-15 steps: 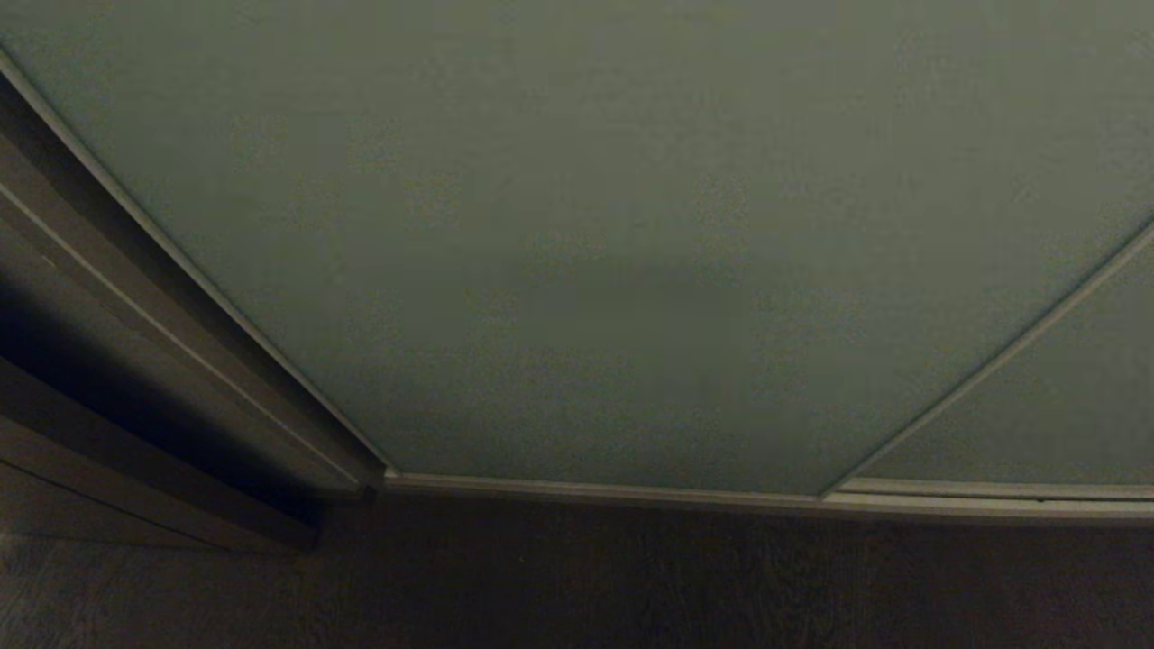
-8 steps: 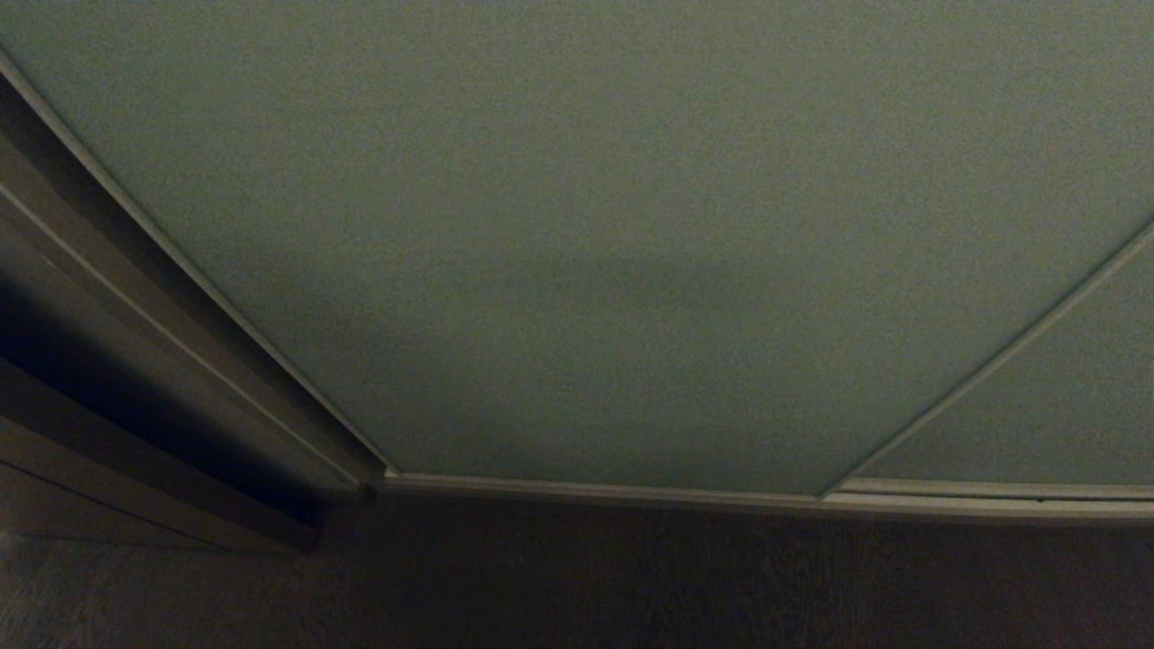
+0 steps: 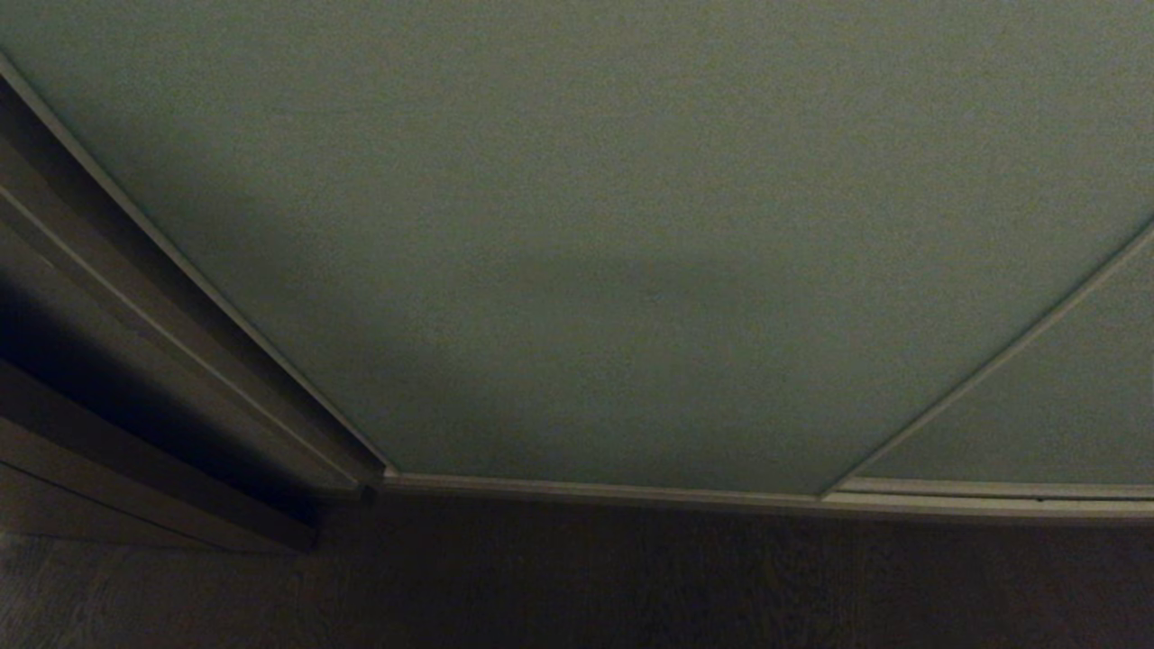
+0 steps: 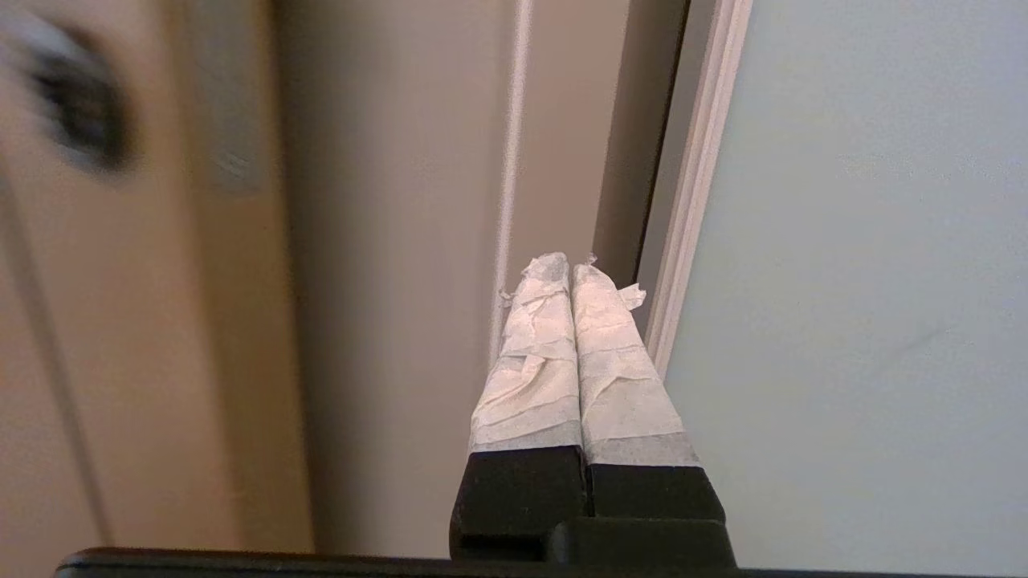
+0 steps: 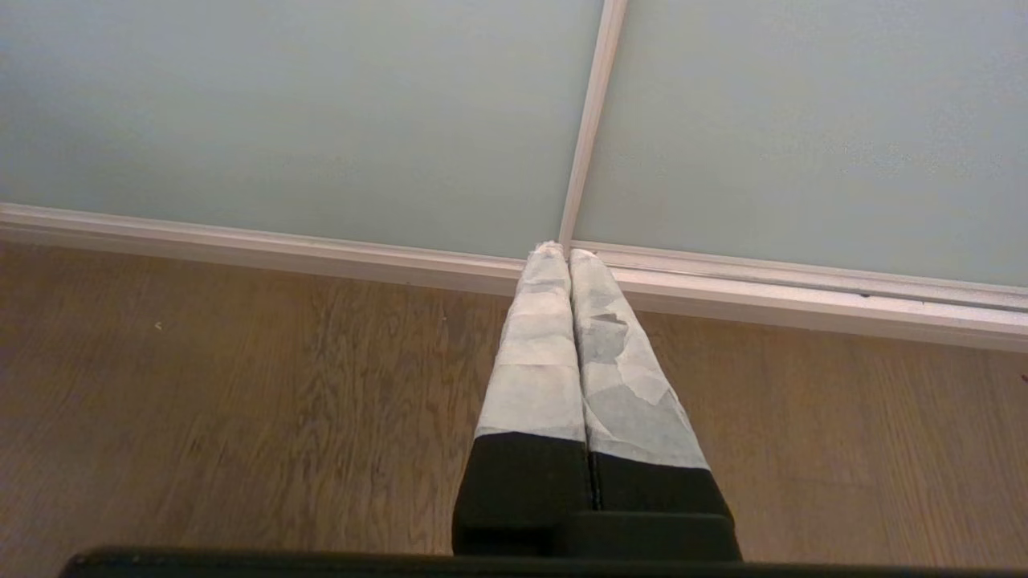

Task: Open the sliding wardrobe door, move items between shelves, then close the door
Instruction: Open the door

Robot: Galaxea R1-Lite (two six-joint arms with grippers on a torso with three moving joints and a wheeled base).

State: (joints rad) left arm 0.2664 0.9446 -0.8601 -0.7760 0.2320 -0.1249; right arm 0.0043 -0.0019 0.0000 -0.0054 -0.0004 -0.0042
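The sliding wardrobe door [image 3: 577,252] is a pale grey-green panel that fills most of the head view and stands closed. Its thin light frame [image 4: 695,185] runs close beside my left gripper [image 4: 569,269], which is shut and empty, with tape-wrapped fingers pointing at the gap between the door's edge and the brown side panel [image 4: 401,241]. My right gripper [image 5: 562,250] is shut and empty too. It hangs over the wooden floor, pointing at the seam [image 5: 590,120] between two door panels. The items and the shelves are hidden behind the door. Neither arm shows in the head view.
A dark brown side panel [image 3: 108,361] stands left of the door. A light bottom rail [image 3: 721,496] runs along the door's foot, with wooden floor [image 5: 241,401] in front. A second door panel [image 3: 1064,397] lies to the right.
The head view holds still and the door has not moved. The shadow on the door's lower left has grown a little.
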